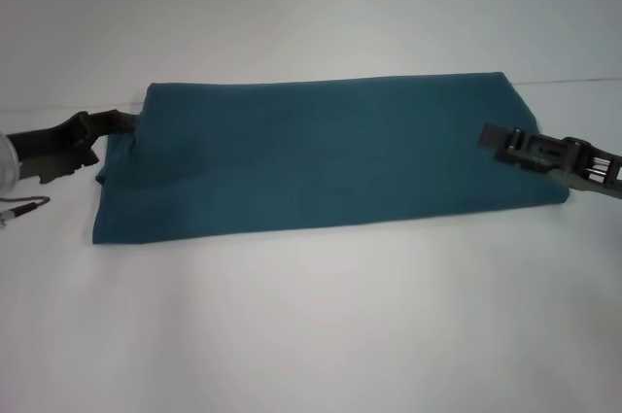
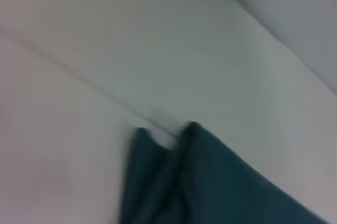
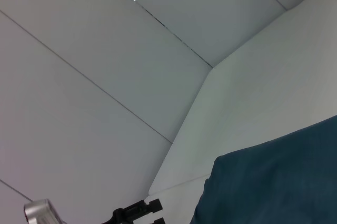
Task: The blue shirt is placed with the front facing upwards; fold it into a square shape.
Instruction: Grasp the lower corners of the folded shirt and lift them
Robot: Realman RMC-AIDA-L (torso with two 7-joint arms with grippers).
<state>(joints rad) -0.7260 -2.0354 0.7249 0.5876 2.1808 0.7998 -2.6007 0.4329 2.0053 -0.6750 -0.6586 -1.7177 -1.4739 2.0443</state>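
Soft even light, left wrist view blurred

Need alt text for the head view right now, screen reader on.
The blue shirt, folded into a long rectangle, lies on the white table. The left end effector is at its left end and the right end effector at its right end.

A plain white, matte tabletop [image 1: 311, 326] spreads across the whole head view. In the right wrist view, pale grey wall panels [image 3: 95, 50] divided by thin dark seams rise behind it.
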